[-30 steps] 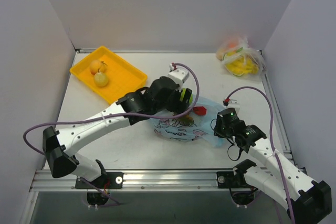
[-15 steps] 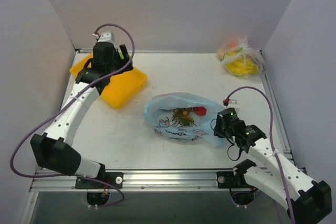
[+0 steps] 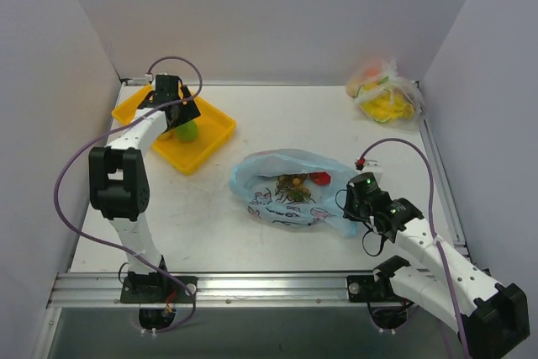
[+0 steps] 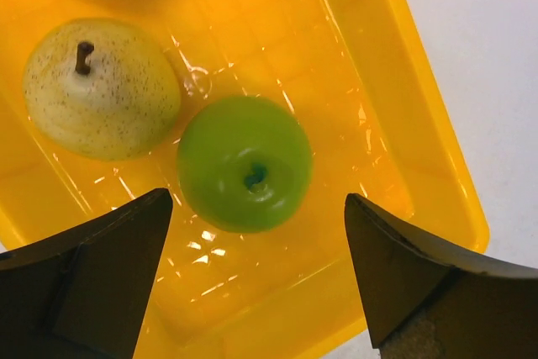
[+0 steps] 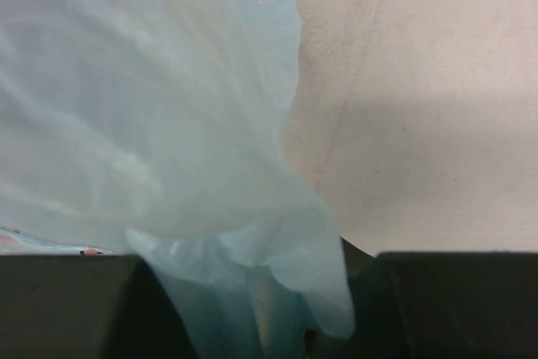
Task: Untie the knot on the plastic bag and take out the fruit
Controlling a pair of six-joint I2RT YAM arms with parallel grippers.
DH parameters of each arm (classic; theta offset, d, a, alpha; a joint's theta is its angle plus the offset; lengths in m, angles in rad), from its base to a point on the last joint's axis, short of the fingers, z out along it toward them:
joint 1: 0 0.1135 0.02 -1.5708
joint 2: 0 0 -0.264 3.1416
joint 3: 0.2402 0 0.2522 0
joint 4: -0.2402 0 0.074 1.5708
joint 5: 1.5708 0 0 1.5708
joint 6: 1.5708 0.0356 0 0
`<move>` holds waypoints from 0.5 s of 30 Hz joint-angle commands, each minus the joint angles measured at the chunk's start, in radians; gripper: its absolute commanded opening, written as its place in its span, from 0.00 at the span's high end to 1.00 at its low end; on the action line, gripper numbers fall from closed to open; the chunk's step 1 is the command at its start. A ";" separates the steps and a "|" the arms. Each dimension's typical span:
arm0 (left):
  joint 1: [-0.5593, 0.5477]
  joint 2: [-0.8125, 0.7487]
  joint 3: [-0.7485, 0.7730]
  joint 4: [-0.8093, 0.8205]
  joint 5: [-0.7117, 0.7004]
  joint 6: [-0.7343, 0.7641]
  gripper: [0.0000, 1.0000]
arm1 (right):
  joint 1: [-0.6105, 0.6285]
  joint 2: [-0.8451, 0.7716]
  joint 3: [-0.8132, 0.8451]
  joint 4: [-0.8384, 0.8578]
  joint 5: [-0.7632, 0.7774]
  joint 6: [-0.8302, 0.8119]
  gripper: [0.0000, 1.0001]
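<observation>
Bright, even light from overhead, soft shadows.
White glints sparkle on the yellow tray (image 4: 353, 81) at the left wrist; at the right wrist the plastic bag (image 5: 126, 124) looks close and hazy, a dim shadow crossing the table (image 5: 420, 166).

Glossy yellow plastic tray (image 4: 361, 65), smooth shiny green apple (image 4: 244, 161), thin translucent plastic bag (image 5: 126, 107), matt table (image 5: 420, 81)

White table (image 3: 252, 115), three things on it right now.
Far left, a yellow tray (image 3: 202, 150) sits skewed to the table's edges. Right of centre and nearer, the light blue plastic bag (image 3: 290, 199) lies slumped with its mouth open. Over in the far right corner there's a clear bag (image 3: 385, 94) of yellow-orange contents.
</observation>
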 commanded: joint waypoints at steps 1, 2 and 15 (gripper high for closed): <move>0.016 0.025 0.116 0.103 0.019 -0.005 0.02 | -0.006 0.001 0.013 -0.019 0.035 -0.008 0.80; 0.015 0.042 0.124 0.097 0.023 -0.001 0.02 | -0.006 -0.002 0.013 -0.019 0.035 -0.008 0.80; -0.164 -0.404 -0.164 0.057 0.002 0.038 0.03 | -0.004 -0.027 0.026 -0.018 0.027 -0.008 0.79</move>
